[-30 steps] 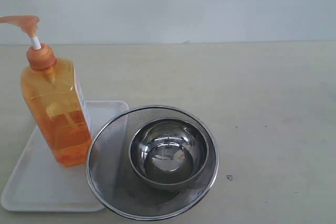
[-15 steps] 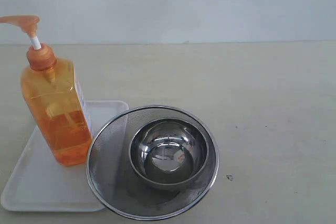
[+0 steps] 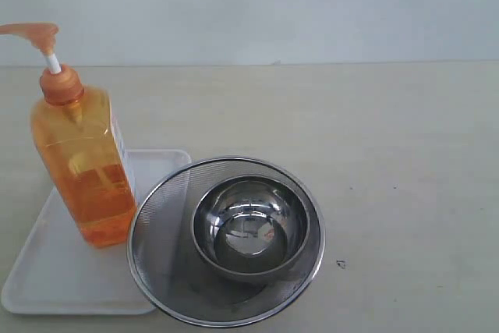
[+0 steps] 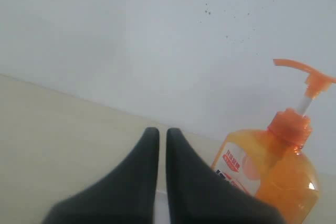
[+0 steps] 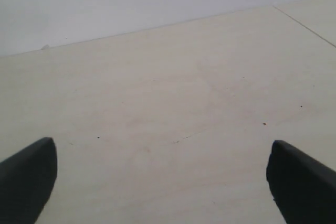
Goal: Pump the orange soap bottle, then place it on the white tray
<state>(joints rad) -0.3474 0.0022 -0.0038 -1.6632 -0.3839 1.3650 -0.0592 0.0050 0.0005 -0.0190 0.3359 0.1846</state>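
Exterior view. Pale beige matte tabletop (image 3: 405,154), bounded at its far edge by a plain light wall.

Round steel mesh strainer (image 3: 160,232) at the near edge, left of centre. Its rim overlaps the right edge of the flat rectangular white plastic tray (image 3: 54,278), which occupies the near left corner.

Tall rectangular translucent orange plastic soap bottle (image 3: 84,173), upright on the tray's far half, just beside the strainer rim. It is partly filled with liquid. The orange pump head (image 3: 35,33) is raised on a white stem, and its spout points toward the left edge. A white printed label shows on the side turned toward the strainer.

Polished steel bowl (image 3: 249,228), seated inside the strainer, slightly right of its centre.

Left wrist view. Left gripper (image 4: 163,132): the dark fingers are pressed nearly together, with only a thin slit between them and nothing held. The bottle stands apart from them, off to one side.

Right wrist view. Right gripper (image 5: 160,148): the fingers are spread wide over bare tabletop, released and grasping nothing.
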